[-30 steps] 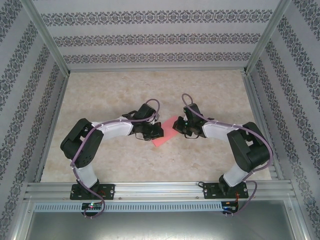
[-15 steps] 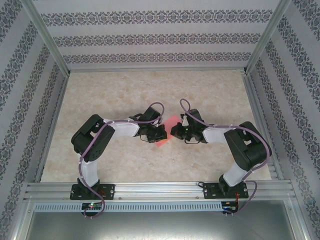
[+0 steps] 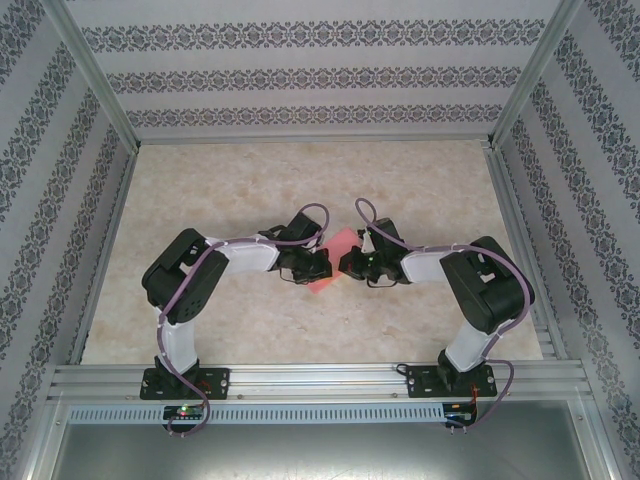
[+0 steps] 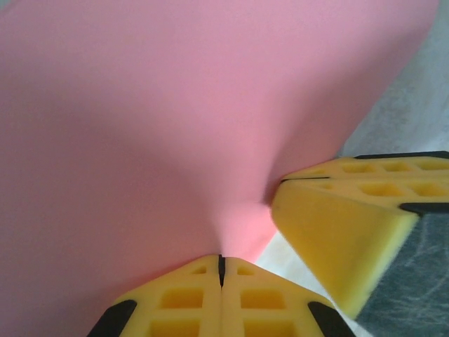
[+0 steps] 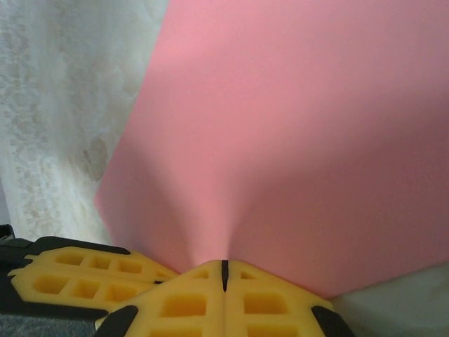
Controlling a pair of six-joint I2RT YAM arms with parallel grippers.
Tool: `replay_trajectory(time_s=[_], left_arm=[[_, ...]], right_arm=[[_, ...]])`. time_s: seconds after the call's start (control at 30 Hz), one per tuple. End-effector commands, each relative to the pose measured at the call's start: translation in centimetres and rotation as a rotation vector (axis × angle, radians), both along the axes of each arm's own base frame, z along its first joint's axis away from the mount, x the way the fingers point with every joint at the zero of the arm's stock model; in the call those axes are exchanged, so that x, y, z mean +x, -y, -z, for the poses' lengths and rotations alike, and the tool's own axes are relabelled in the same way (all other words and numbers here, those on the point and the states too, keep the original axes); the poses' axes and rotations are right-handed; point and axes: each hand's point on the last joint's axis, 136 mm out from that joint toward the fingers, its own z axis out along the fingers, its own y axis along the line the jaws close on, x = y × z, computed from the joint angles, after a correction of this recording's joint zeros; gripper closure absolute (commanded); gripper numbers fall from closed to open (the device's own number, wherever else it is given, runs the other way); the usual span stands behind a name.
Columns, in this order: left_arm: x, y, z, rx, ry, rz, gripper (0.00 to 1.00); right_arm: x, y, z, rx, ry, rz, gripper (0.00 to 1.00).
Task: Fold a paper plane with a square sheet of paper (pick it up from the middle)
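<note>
From above, we see the left gripper [image 3: 317, 266] and the right gripper [image 3: 348, 266] tip to tip over the middle of the table [image 3: 250, 180]. The square sheet of paper [image 3: 328, 283] lies between them, and pink shows beyond the fingertips and nearer than them. From this height we cannot tell how the fingers stand.

In the left wrist view, the left gripper [image 4: 221, 263] has its yellow fingers [image 4: 182, 302] pressed together, pinching the square sheet of paper [image 4: 175, 126]. The sheet puckers into the seam and fans out ahead of the fingertips. The right gripper's fingers [image 4: 344, 232] sit just to their right, touching the same sheet.

In the right wrist view, the right gripper [image 5: 224, 267] is likewise clamped on the square sheet of paper [image 5: 295, 140], which spreads ahead of its fingertips. The left gripper's fingers [image 5: 84, 277] lie just to the left, and we see the table [image 5: 56, 105] left of the sheet.
</note>
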Motion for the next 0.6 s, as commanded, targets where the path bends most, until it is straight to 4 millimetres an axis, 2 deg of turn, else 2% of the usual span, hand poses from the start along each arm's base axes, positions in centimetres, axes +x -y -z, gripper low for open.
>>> replay_trajectory(time_s=[0.0,0.13,0.33,0.47,0.57], left_arm=[[-0.8,-3.2,0.2,0.088,-0.012,0.021,1.00],[-0.4,-3.4,-1.6,0.053,0.033,0.060,1.00],[0.1,-0.7,-3.8,-0.103,0.054,0.074,1.00],[-0.4,0.8,-3.3,-0.112,0.033,0.090,1.00],[-0.4,0.9,-2.3,-0.079,0.018,0.089,1.00]], right_arm=[[1.1,-1.1,-2.0,0.039,0.043,-0.007,1.00],[2.1,-0.9,-3.1,0.012,0.084,-0.006,1.00],[1.7,-2.0,-2.6,0.034,0.055,-0.029,1.00],[1.1,-1.5,-2.1,0.025,0.044,-0.006,1.00],[0.9,-1.1,-1.9,0.026,0.058,0.001,1.00]])
